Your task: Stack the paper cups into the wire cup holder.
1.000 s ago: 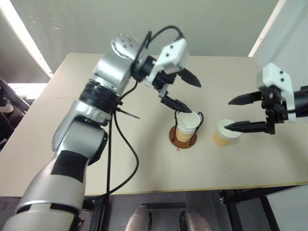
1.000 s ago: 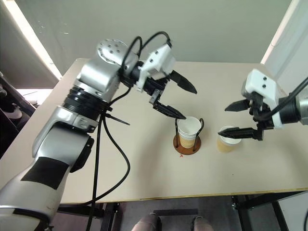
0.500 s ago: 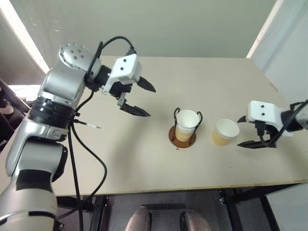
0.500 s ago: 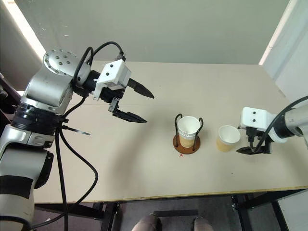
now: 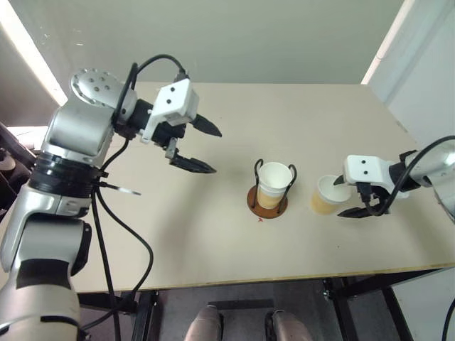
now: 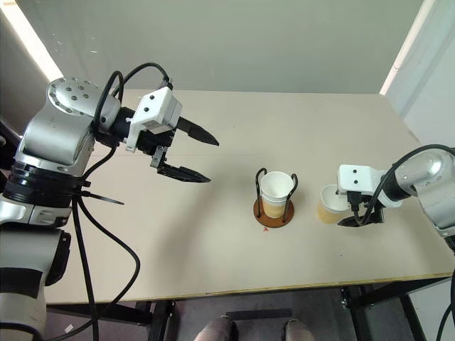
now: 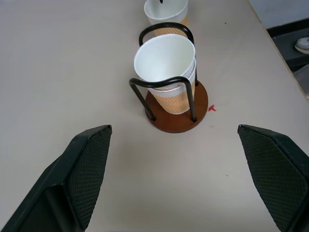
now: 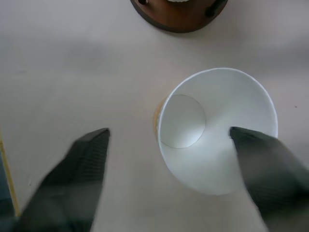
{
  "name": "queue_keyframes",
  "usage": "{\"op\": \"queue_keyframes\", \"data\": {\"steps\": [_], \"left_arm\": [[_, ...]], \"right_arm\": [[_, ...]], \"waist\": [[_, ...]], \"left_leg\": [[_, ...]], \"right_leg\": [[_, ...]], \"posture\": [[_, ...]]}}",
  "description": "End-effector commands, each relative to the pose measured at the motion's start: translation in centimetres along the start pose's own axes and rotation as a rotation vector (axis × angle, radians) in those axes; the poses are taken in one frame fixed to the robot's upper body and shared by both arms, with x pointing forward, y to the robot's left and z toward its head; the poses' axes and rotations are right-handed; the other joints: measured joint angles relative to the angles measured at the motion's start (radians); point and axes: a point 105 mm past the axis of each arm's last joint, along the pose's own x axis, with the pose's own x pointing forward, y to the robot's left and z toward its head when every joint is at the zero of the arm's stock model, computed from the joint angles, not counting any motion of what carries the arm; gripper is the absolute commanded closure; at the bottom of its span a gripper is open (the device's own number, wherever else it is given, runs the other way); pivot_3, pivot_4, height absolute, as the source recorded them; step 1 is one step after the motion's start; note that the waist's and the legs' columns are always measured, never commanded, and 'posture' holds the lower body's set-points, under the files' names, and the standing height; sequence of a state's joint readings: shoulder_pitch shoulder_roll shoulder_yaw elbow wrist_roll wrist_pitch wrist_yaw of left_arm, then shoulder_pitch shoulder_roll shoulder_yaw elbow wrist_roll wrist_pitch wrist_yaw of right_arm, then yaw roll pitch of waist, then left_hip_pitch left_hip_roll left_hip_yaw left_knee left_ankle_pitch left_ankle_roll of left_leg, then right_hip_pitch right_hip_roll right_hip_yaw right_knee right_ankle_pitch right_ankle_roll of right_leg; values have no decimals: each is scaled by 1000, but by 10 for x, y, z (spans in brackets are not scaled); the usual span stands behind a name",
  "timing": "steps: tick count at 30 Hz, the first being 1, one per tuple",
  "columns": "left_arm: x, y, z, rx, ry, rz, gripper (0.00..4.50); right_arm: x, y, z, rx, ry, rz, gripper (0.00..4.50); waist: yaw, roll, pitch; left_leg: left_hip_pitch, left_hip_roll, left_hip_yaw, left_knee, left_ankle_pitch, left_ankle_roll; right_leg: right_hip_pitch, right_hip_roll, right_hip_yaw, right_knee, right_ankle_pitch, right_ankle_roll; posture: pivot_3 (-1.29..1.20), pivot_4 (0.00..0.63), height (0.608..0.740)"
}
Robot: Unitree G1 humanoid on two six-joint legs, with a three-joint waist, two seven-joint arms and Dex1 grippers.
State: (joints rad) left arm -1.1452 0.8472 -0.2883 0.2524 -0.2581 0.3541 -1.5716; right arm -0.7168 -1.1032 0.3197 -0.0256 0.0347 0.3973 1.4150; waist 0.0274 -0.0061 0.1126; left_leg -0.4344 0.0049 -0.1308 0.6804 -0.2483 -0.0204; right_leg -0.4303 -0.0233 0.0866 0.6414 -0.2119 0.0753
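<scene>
- table (image 5: 213, 234): beige top, carries everything; its near corners are cut off by the picture edges.
- left gripper (image 5: 206, 149): hangs over the table's left half, well apart from the holder, jaws spread wide, nothing between them. From the left wrist view the two black fingers (image 7: 82, 169) frame the holder far ahead.
- right gripper (image 6: 350, 211): low at the loose cup on the right. Fingers are apart; in the right wrist view one finger (image 8: 263, 164) sits over the cup's rim and the other is out on the table beside it. Can't tell if it's touching the cup; blurred there.
- wire cup holder (image 5: 266, 201): mid-table, brown disc base, black wire loops upright, with a stack of cups (image 5: 274, 183) seated inside. Count in the stack is hard to make out; the left wrist view shows at least two rims.
- loose cup (image 5: 325, 195): upright just right of the holder, not touching it, partly hidden by the right gripper.
- small red mark (image 7: 211, 108) on the table next to the holder's base. No readable writing anywhere.
</scene>
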Motion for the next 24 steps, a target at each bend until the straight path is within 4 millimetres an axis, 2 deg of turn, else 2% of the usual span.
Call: {"op": "queue_keyframes", "data": {"steps": [1,8,9,14,18,22,24], "left_arm": [[-10,0,9,42,-5,28,0],[-11,0,6,35,-1,36,0],[-11,0,6,34,0,38,0],[-13,0,4,30,4,48,0],[-15,1,0,23,14,61,0],[-18,-2,-5,13,24,58,0],[-19,-4,-6,12,25,52,0]], "right_arm": [[-1,-5,2,-39,15,-10,1668],[7,-7,2,-72,29,8,4219],[8,-7,2,-75,30,10,4456],[7,-7,3,-87,33,16,4456],[-8,-13,11,-85,12,-21,4456],[-40,-30,48,-147,-69,-110,4456],[-58,-33,79,-229,-125,-139,4456]], "waist": [[0,0,0],[0,0,0],[0,0,0],[0,0,0],[-1,0,0],[-6,2,1],[-9,2,1]], "left_leg": [[0,0,0,0,0,0],[0,0,0,-1,0,0],[0,0,0,-1,0,0],[0,0,0,-2,0,0],[0,0,0,-2,0,0],[0,0,0,-3,1,-1],[0,0,0,-5,1,-1]], "right_leg": [[0,0,0,0,0,0],[0,0,-1,0,0,-1],[-1,0,-1,0,0,-1],[-1,0,-1,0,-1,-2],[-1,0,-1,0,-1,-2],[-3,0,0,1,-1,-3],[-4,0,0,1,-2,-4]], "posture": [[0,150,740],[0,150,740],[0,150,740],[0,150,740],[0,150,740],[0,150,740],[0,150,740]]}}
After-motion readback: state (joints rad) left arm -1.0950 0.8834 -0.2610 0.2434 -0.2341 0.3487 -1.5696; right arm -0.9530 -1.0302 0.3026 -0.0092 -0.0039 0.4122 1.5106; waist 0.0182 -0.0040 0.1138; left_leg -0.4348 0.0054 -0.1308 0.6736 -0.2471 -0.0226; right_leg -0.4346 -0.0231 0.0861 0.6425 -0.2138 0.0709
